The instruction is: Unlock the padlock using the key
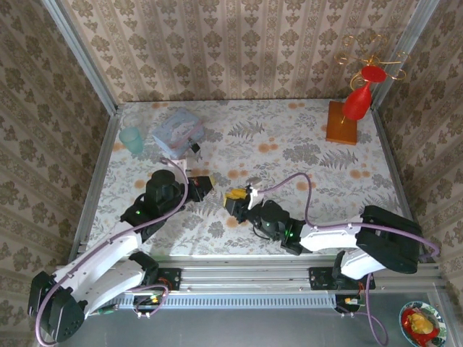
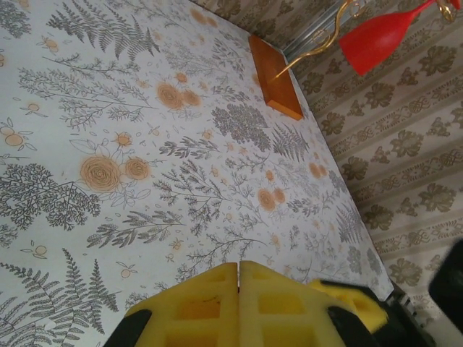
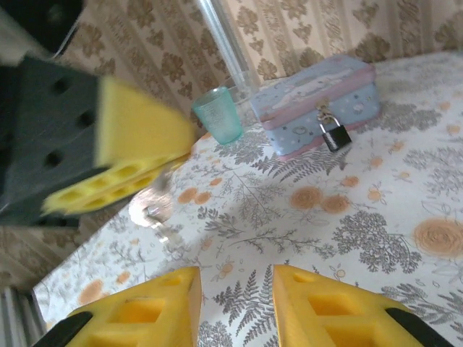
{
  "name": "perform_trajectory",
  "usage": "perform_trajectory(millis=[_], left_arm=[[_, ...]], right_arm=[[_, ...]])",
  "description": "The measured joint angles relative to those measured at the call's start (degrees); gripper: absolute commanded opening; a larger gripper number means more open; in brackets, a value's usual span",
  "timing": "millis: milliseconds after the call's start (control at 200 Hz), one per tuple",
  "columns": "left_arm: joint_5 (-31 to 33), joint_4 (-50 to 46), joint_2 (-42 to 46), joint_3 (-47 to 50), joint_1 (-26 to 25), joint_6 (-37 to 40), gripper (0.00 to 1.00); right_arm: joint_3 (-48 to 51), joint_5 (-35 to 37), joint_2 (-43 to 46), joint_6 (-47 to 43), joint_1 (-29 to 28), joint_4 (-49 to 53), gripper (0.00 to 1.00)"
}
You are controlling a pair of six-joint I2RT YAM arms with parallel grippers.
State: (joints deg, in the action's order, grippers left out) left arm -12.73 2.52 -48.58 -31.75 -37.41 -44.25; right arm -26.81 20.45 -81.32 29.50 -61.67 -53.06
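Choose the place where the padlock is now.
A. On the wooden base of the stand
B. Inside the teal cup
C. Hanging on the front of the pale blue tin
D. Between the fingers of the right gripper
C: in the right wrist view the padlock hangs from the clasp on the front of the pale blue tin, which stands next to the teal cup.

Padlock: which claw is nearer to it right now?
Left. The left claw sits just on the near side of the padlock; the right claw is farther, nearer the bases and off to its right.
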Motion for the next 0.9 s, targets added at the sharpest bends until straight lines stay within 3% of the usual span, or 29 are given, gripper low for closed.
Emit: perform_trajectory(millis=[145, 290, 485, 900], left_arm=[[2.3, -0.1, 0.3, 0.1, 0.0, -3.1, 0.00], [4.8, -1.8, 0.3, 0.1, -0.2, -6.1, 0.00], [6.2, -3.3, 0.3, 0.0, -1.3, -8.3, 0.00], [10.5, -12.0, -3.0, -4.3, -5.1, -12.2, 0.00]], right_arm=[[-0.8, -0.6, 2.8, -1.4, -1.8, 3.8, 0.35], [-1.1, 1.6, 2.4, -13.9, -6.6, 1.8, 0.35], [-1.1, 4.5, -1.1, -26.0, -7.3, -0.3, 0.35], [-5.2, 8.2, -8.0, -35.9, -8.3, -5.5, 0.35]])
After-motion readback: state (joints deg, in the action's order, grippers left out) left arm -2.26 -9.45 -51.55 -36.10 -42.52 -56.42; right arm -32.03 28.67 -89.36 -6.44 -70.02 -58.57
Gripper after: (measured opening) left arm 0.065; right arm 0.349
